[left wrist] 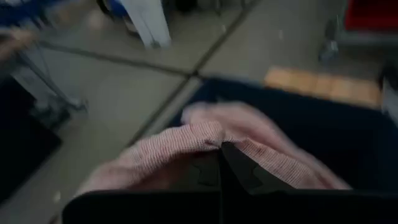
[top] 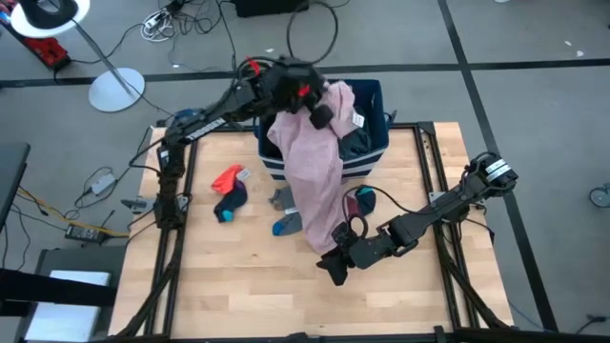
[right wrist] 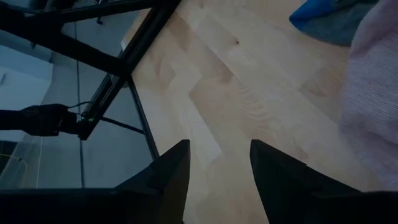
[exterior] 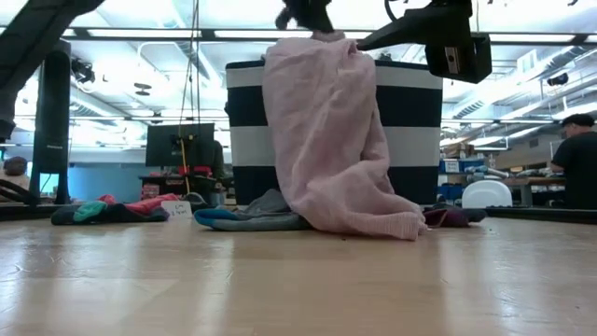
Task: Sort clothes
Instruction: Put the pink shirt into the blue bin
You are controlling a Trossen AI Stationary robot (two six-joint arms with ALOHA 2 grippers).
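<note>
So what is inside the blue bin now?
The pink garment hangs out of the bin, held by the left gripper. A dark garment shows beside it; anything deeper is covered.

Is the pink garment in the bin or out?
Partly out. The pink garment drapes from the bin rim down onto the table, pinched by the left end effector.

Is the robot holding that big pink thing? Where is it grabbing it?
Yes. The left gripper is shut on the pink garment, pinching a fold at its top above the bin. The right gripper is open and holds nothing.
</note>
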